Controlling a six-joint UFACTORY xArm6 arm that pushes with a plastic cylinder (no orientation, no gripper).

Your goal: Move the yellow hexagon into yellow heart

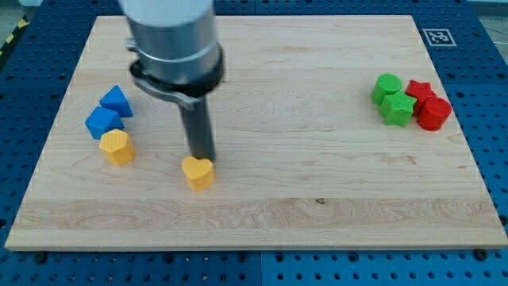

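Note:
The yellow hexagon (117, 147) lies at the view's left, just below two blue blocks. The yellow heart (198, 172) lies to its right, lower on the board, a clear gap between them. My tip (202, 156) stands right at the heart's upper edge, touching or nearly touching it. The tip is well to the right of the hexagon. The rod rises to the grey arm body (173, 40) at the view's top.
A blue triangle (117, 101) and another blue block (103, 121) sit above the hexagon. At the view's right two green blocks (393, 99) cluster with a red star (418, 89) and a red block (433, 113). The wooden board (317, 206) lies on a blue pegboard.

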